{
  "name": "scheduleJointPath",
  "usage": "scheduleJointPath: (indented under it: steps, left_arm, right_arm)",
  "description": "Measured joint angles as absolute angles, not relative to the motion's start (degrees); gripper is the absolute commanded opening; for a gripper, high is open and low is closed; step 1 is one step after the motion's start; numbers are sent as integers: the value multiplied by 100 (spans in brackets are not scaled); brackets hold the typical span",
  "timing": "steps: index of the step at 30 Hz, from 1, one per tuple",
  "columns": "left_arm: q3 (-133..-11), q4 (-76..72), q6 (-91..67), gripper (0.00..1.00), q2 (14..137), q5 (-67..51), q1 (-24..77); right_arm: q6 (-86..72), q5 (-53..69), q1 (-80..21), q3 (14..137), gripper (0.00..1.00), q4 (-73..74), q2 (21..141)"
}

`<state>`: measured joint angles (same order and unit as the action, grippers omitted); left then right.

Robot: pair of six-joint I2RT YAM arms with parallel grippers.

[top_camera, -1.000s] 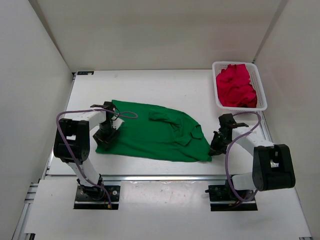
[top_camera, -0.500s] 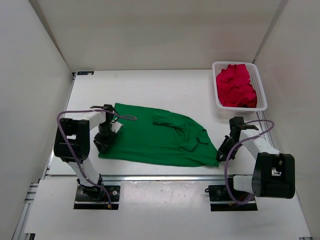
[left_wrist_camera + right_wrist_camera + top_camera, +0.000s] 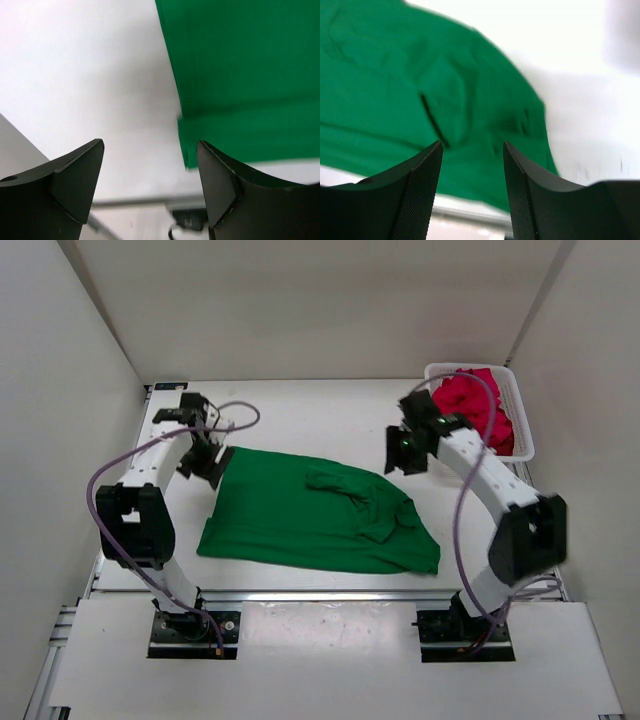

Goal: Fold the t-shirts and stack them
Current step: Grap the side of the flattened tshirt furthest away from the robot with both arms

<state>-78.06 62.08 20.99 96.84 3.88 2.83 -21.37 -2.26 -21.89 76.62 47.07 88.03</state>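
Top view, left to right: the left gripper (image 3: 210, 460) hangs over the far-left corner of the green t-shirt (image 3: 310, 515), at the cloth's edge, its arm reaching in from the near left with a purple-grey cable (image 3: 235, 415) looping above it; whether a fingertip touches the cloth cannot be told from this view.

The green t-shirt lies spread on the white counter (image 3: 300, 405) between the two arms, mostly flat, its long axis running left to right; a rumpled fold sits right of its middle; its near-right corner reaches close to the counter's near edge.

The right gripper (image 3: 405, 452) hangs over bare counter just beyond the shirt's far-right edge, between the shirt and the white mesh basket (image 3: 526, 440).

The basket stands in the far-right corner of the counter; the red t-shirts (image 3: 470, 410) lie heaped inside it, bunched so that they cannot be told apart.

Left wrist view: the left gripper (image 3: 150, 145) has its fingers (image 3: 75, 175) spread wide with nothing between them; bare counter fills the gap; the green t-shirt (image 3: 240, 75) lies ahead and to the right, a doubled band along its edge.

Right wrist view: the right gripper (image 3: 472, 145) stands parted and holds nothing; the green t-shirt (image 3: 395, 90) lies below and ahead, creased, with a dark slit-like fold near the middle.
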Motion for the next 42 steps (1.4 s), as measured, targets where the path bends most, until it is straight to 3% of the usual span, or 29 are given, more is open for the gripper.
scheduleJointPath:
  steps: [5, 9, 19, 22, 26, 29, 31, 32, 35, 42]
  left_arm:
    - [-9362, 5638, 1691, 86, 10726, 123, 346]
    - [-10473, 5341, 1374, 86, 12073, 1, 342]
    - [-11596, 5227, 1063, 88, 13550, 19, 351]
    - [-11730, 5181, 1039, 83, 13568, -3, 373]
    - [-11736, 5234, 1024, 62, 13583, -145, 419]
    - [-11736, 5297, 1063, 31, 13631, -316, 427]
    - [-11692, 5352, 1083, 8, 13653, -399, 440]
    - [-11673, 5378, 1129, 2, 13651, -410, 445]
    - [-11664, 5393, 1173, 0, 13640, -414, 451]
    - [-11382, 5393, 1286, 0, 13456, -410, 460]
  right_arm:
    - [-1570, -228, -2659, 8993, 61, 4593, 10704]
    - [-1415, -1, -2816, 9522, 63, 4600, 11561]
    - [-1459, 270, -2602, 9504, 63, 4650, 11810]
    - [-1463, 320, -2591, 9240, 60, 4674, 11786]
    - [-1481, 440, -2648, 9087, 60, 4707, 11786]
    - [-1494, 528, -2674, 9085, 57, 4696, 11786]
    - [-1505, 589, -2679, 9085, 40, 4698, 11786]
    - [-1520, 624, -2668, 9089, 36, 4696, 11786]
    - [-1599, 687, -2591, 9098, 1, 4700, 11802]
    - [-1667, 725, -2318, 9091, 0, 4703, 11789]
